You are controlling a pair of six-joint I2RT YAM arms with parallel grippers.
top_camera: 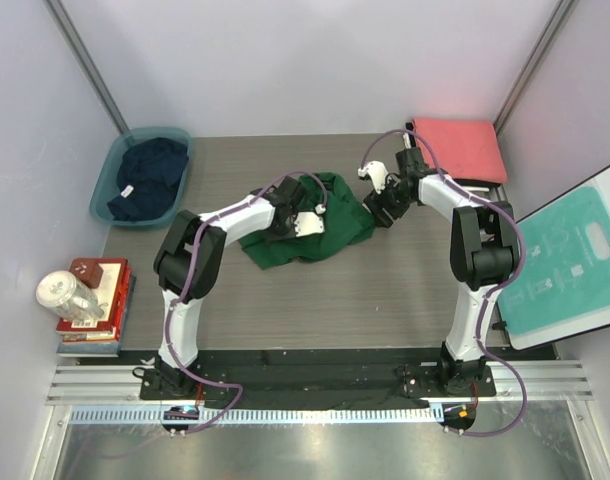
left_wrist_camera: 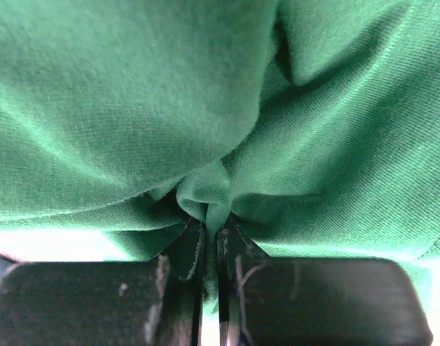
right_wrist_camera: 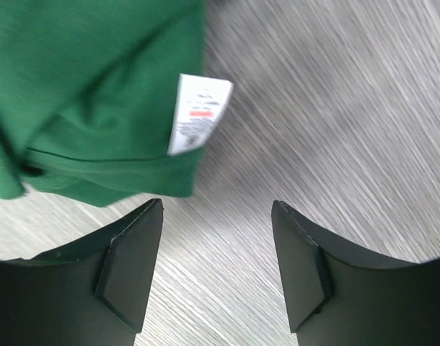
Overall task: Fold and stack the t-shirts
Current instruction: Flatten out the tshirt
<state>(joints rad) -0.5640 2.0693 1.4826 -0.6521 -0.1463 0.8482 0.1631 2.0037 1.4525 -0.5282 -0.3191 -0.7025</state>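
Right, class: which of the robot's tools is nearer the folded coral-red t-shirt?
Right. The right tool hangs open beside the green t-shirt, just down-left of the coral-red t-shirt in the top view; the left tool, shut on the green t-shirt, sits farther left.

green tee (top_camera: 340,215) crumpled, centre | coral tee (top_camera: 460,145) folded flat, far right

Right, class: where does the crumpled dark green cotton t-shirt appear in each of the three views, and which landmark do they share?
Top external: dark green t-shirt, mid-table between the two arms.
Left wrist: it fills the frame, a fold pinched by the left fingers.
Right wrist: upper left, white label at its edge.
Shared landmark: the grey wood-grain table, in top and right wrist views only.
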